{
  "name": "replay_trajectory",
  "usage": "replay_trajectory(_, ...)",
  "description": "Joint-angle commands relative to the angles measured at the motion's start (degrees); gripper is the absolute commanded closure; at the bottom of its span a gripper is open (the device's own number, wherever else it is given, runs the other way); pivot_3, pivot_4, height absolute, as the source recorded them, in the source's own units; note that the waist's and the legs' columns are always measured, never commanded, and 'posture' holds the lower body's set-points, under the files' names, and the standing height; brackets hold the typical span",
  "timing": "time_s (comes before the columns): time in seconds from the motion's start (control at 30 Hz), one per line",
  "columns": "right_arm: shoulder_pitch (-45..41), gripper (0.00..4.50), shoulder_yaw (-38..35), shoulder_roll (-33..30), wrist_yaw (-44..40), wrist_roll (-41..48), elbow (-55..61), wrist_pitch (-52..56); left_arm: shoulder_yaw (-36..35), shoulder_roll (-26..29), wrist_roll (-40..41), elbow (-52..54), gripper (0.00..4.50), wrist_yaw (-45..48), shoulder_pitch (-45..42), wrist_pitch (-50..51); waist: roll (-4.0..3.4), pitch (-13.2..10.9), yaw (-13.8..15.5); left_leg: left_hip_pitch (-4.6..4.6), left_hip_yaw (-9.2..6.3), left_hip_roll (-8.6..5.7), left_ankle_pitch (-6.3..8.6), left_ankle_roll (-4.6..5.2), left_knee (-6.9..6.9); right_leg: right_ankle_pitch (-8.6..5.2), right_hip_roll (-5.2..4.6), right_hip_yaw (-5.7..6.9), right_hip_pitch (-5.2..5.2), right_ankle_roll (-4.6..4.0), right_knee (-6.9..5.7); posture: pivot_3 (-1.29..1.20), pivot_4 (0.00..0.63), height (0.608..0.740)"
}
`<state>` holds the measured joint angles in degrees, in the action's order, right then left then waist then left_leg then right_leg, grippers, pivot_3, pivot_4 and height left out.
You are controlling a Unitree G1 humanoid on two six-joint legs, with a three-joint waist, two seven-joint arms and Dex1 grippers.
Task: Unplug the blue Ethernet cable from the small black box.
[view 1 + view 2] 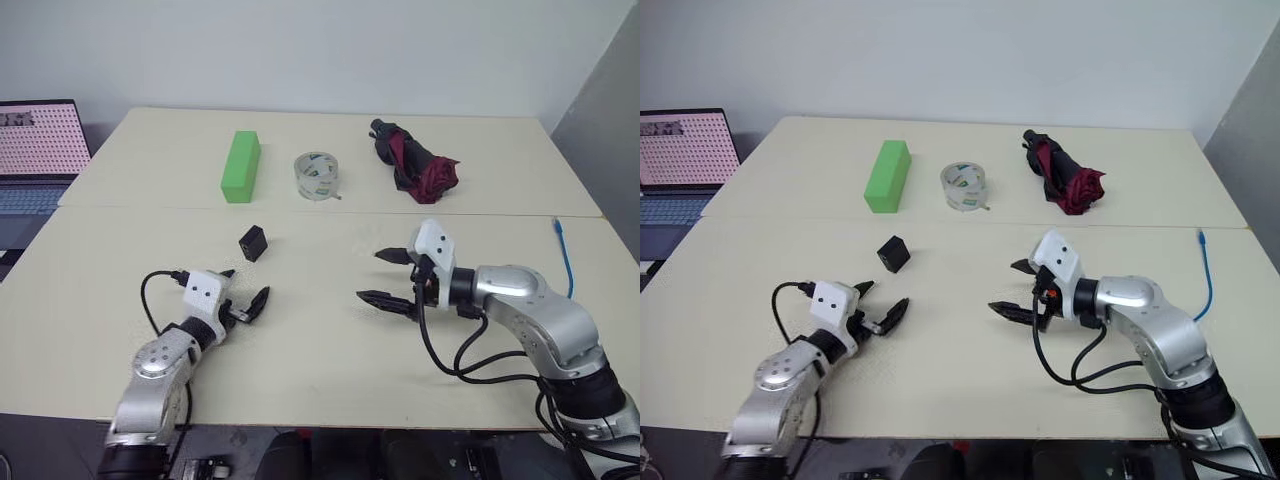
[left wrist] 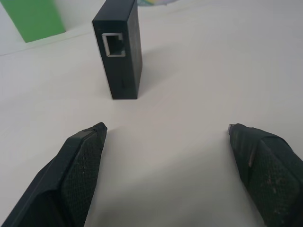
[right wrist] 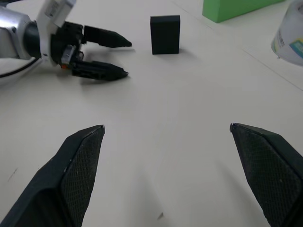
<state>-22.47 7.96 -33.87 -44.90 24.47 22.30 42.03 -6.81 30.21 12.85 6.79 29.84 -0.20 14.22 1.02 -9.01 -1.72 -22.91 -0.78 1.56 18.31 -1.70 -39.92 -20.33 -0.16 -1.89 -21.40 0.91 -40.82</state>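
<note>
Beige table (image 1: pixel 330 360), small black box (image 1: pixel 253 242) unplugged, blue Ethernet cable (image 1: pixel 567 260) apparently loose far right, both claws agape, empty.

both arms reach forward low, left gripper (image 1: pixel 243 303) and right gripper (image 1: pixel 386 277) jaws spread.

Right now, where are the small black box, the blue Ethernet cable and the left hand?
small black box (image 1: pixel 253 242): left eye view, on its top face.
blue Ethernet cable (image 1: pixel 567 262): left eye view, mid-length of the cord at the table's right edge.
left hand (image 1: pixel 243 302): left eye view, midway between its open fingertips.
</note>
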Motion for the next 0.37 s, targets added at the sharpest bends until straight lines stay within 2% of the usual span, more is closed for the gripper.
replay_trajectory(0.03,1.98,0.0,-6.06,-2.37,-0.61,2.27,2.15,-0.5,-2.81,3.57,1.39,4.47,0.16,2.33,-0.56,2.65,-0.03,-0.02,0.06,0.0,0.02,-0.03,0.0,0.0,0.0,0.0,-0.02,-0.02,-0.01,0.0,0.0,0.0,0.15,0.74)
replay_trajectory(0.27,7.84,0.0,-12.88,-8.65,-2.84,2.85,0.93,-1.8,-6.41,12.34,7.25,6.97,0.16,11.07,-3.87,7.87,-0.03,-0.03,0.06,0.0,0.03,-0.01,0.0,0.01,0.01,0.0,-0.02,-0.01,-0.01,0.0,0.0,0.0,0.15,0.74)
replay_trajectory(0.37,8.97,0.0,-13.85,-9.67,-2.73,2.6,0.61,-2.38,-6.97,13.58,8.81,7.41,0.16,12.65,-5.27,9.15,-0.04,-0.02,0.06,0.01,0.02,-0.01,0.01,0.02,0.01,0.0,-0.01,0.0,0.0,0.0,0.0,0.0,0.15,0.74)
